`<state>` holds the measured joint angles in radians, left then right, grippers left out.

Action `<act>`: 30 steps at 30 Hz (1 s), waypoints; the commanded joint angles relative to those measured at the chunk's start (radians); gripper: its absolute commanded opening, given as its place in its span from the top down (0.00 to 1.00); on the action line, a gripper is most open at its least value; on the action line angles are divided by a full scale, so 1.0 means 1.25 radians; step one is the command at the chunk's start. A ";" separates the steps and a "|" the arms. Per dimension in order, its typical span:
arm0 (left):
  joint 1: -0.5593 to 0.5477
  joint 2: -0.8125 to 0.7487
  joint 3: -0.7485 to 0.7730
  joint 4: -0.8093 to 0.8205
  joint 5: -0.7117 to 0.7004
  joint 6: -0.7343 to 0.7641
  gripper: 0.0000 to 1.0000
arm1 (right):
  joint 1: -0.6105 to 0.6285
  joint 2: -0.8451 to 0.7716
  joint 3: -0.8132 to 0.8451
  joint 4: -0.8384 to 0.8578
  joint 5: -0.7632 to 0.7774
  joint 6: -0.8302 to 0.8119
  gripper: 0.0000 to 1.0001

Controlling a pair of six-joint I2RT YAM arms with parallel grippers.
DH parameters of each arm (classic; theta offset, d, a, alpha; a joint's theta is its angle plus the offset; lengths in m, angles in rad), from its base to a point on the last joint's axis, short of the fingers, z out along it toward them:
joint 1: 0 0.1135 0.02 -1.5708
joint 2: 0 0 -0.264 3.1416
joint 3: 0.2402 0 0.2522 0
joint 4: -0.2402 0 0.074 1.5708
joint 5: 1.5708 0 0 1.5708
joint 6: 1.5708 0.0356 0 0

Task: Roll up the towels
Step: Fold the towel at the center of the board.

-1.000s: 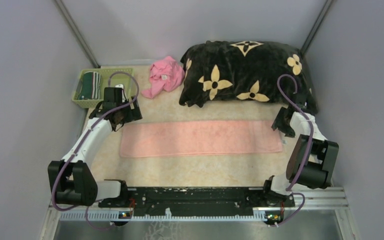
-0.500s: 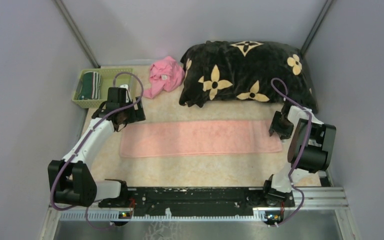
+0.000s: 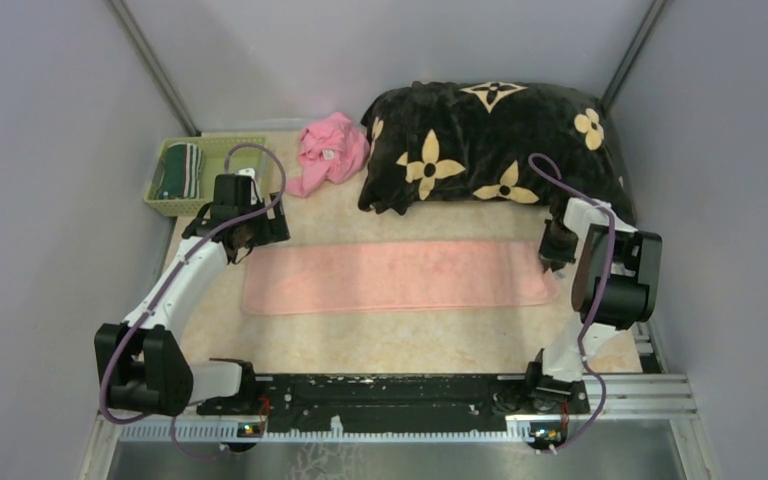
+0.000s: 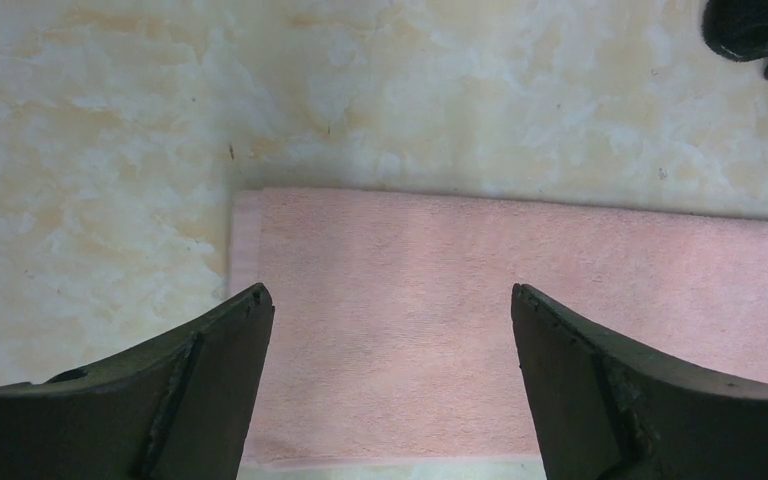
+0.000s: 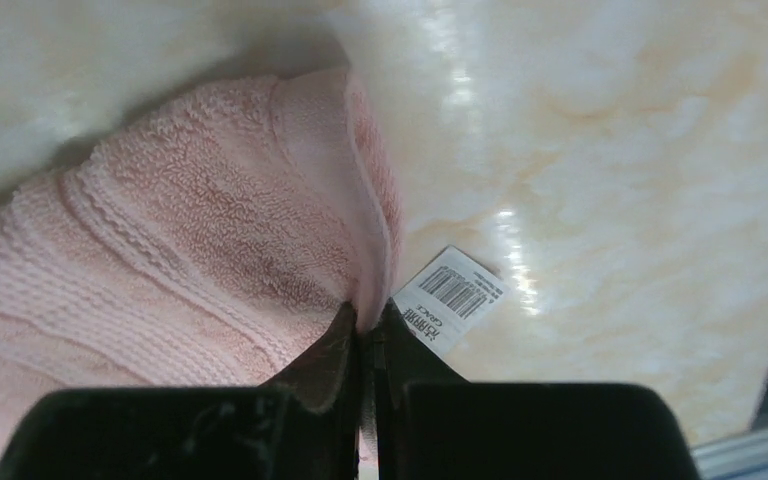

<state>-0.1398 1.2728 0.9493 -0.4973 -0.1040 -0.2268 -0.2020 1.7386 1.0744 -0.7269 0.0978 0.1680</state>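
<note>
Pale pink towel (image 3: 400, 277) lies flat, lengthwise across tabletop (image 3: 390, 345), between both arms. Green striped towel (image 3: 180, 170) sits in basket (image 3: 160, 205), far left.

Right end effector (image 5: 368, 322) closed tight, pinching hem at pink towel's right end, beside barcode tag (image 5: 450, 300). Left end effector (image 4: 390, 300) wide open, holding nothing, hovering over towel's left end.

Terry likely soft, limp, light; no stiffness, sags if lifted. Best hold: short-end hem or corner, thicker, less slip. Thin pinch may pull free.

left claw (image 4: 388, 296) spread, above pink towel (image 4: 620, 275)
</note>
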 commanded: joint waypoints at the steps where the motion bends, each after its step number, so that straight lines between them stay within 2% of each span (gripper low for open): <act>1: -0.004 -0.013 0.010 0.010 -0.005 0.011 0.06 | -0.012 0.003 0.029 -0.029 0.315 0.063 1.00; 7: -0.004 -0.013 0.005 0.014 0.003 0.010 0.05 | -0.114 -0.033 0.167 -0.083 0.488 0.143 1.00; 10: -0.004 -0.008 0.004 0.017 0.021 0.009 0.04 | -0.118 -0.032 0.236 -0.121 0.546 0.159 1.00; 13: -0.003 -0.003 0.001 0.021 0.049 0.006 0.02 | -0.074 -0.059 0.242 -0.126 0.496 0.149 1.00; 17: -0.004 0.017 -0.011 0.035 0.147 -0.010 0.01 | 0.047 -0.132 0.194 -0.117 0.375 0.140 1.00; 21: -0.004 0.057 -0.012 0.021 0.254 -0.026 0.01 | 0.132 -0.208 0.119 -0.076 0.133 0.180 1.00; 24: -0.004 0.091 -0.016 0.010 0.319 -0.055 0.01 | 0.201 -0.259 0.070 -0.036 0.044 0.225 1.00; 30: -0.008 0.106 -0.104 0.089 0.422 -0.135 0.02 | 0.347 -0.297 0.022 0.052 -0.090 0.322 1.00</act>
<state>-0.1402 1.3907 0.8669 -0.4446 0.2943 -0.3176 0.1333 1.4193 1.1133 -0.7887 0.1596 0.4603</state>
